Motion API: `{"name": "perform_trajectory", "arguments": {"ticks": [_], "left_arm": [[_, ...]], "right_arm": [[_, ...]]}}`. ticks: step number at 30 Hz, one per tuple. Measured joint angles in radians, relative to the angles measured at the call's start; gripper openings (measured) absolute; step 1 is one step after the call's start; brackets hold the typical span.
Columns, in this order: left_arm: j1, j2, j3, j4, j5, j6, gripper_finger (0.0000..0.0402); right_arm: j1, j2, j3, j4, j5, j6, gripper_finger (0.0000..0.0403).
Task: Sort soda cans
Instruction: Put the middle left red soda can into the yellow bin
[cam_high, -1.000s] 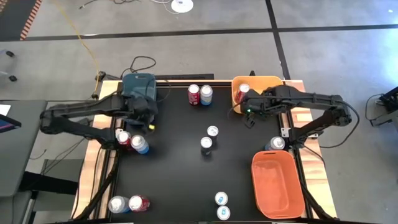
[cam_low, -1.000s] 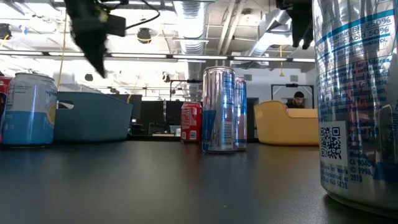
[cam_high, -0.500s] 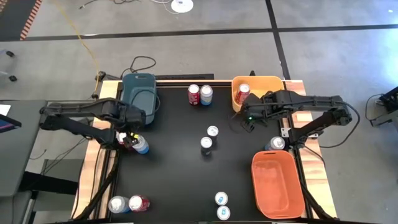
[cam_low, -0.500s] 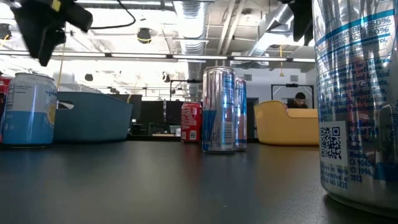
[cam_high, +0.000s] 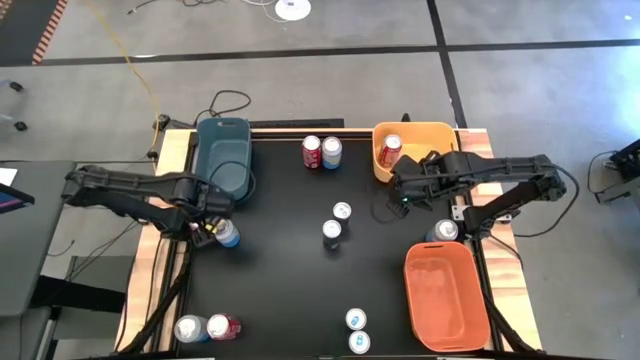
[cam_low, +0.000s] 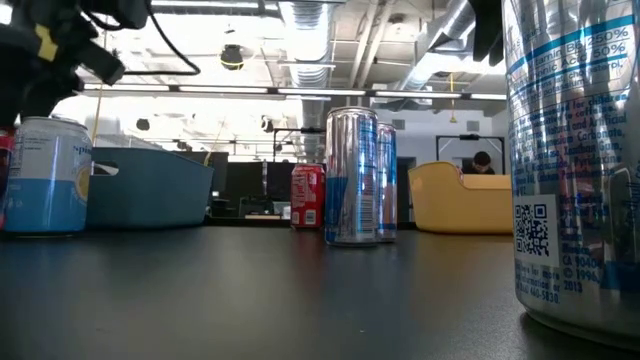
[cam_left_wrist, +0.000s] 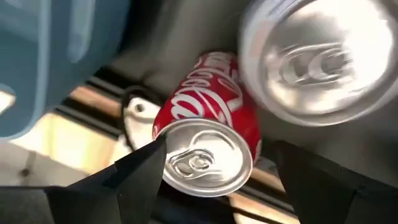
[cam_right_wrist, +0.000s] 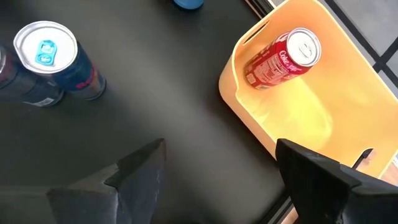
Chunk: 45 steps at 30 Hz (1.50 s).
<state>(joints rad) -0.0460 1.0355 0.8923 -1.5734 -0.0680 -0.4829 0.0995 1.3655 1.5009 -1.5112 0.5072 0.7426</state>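
Even, bright daylight-like light fills the high view, with only soft, short shadows beside the cans on the matte black tabletop (cam_high: 290, 280). In the low view the long white ceiling strip lights (cam_low: 300, 92) at twelve o'clock burn out to glare, leaving the room behind dim. The tall silver-and-blue can (cam_low: 575, 160) at three o'clock looms oversized and sharp. In the left wrist view, the silver can top (cam_left_wrist: 314, 59) at one o'clock is smeared, probably motion blur, while the red cylindrical can (cam_left_wrist: 208, 134) reads sharper. The pale yellow plastic bin (cam_right_wrist: 348, 134) glows warmly.
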Motion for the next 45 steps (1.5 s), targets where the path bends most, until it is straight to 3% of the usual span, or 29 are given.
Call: {"name": "perform_trajectory", "arguments": {"ticks": [8, 28, 36, 45], "left_arm": [[0.001, -0.061, -0.078, -0.018, -0.05, -0.031, 0.0298], [0.0, -0.08, -0.073, 0.024, -0.078, -0.092, 0.0298], [0.0, -0.056, 0.028, 0.058, 0.017, -0.108, 0.0297], [0.0, 0.017, 0.095, 0.014, -0.011, -0.042, 0.0297]], "right_arm": [[0.026, 0.0, 0.0, 0.0, 0.014, 0.021, 0.032], [0.024, 0.0, 0.0, 0.0, 0.018, 0.035, 0.032], [0.023, 0.0, 0.0, -0.005, 0.017, 0.035, 0.032], [0.023, 0.0, 0.0, -0.009, 0.016, 0.034, 0.032]]}}
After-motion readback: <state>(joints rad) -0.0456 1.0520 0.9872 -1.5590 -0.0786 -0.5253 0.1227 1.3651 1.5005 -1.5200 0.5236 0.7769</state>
